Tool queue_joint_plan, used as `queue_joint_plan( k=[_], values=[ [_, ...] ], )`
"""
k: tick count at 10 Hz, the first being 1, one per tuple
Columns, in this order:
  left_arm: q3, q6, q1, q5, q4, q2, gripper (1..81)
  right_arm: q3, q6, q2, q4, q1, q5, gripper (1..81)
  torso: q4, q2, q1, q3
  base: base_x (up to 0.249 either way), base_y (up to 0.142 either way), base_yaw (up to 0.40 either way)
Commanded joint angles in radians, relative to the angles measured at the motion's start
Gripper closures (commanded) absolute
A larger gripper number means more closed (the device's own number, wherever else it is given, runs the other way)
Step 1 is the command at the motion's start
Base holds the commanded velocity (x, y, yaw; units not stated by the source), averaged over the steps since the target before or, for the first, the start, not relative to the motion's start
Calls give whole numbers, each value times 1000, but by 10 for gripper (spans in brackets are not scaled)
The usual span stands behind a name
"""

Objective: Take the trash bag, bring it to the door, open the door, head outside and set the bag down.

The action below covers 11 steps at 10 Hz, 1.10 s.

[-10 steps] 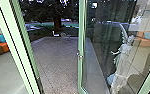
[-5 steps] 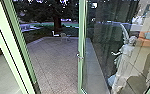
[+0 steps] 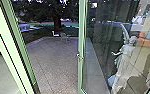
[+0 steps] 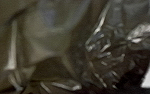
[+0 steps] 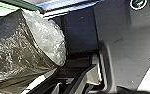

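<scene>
Beyond the door (image 3: 81,30), whose long axis stood upright, paving (image 3: 53,62) ran toward a tree (image 3: 57,18). Trash bag (image 5: 6,55) lay close to the wrist cameras, clear plastic (image 5: 49,37) bulging from its dark film toward the robot's plate (image 5: 126,37). Bag's long axis and bearing from the door were unclear. Could not tell whether either gripper was parted or clamped.

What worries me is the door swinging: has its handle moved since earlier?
No, not visibly: the handle keeps the same gap right of the tree trunk.

Between post (image 3: 19,56) and door (image 3: 81,42) lies the paved yard (image 3: 56,63), a tree (image 3: 57,21) behind it.
</scene>
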Motion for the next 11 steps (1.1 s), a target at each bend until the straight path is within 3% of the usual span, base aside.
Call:
queue_joint_plan(
  k=[1,6,11],
  values=[
    [8,9,-58,56,8,-4,811,20,-4,1,-9,63,-42,10,0,0,0,0,0,0,0],
    [8,9,-58,56,8,-2,811,9,-4,3,-8,61,-22,10,0,0,0,0,0,0,0],
    [8,9,-58,56,8,-4,811,3,-4,6,-8,61,-19,10,0,0,0,0,0,-78,0]
  ],
)
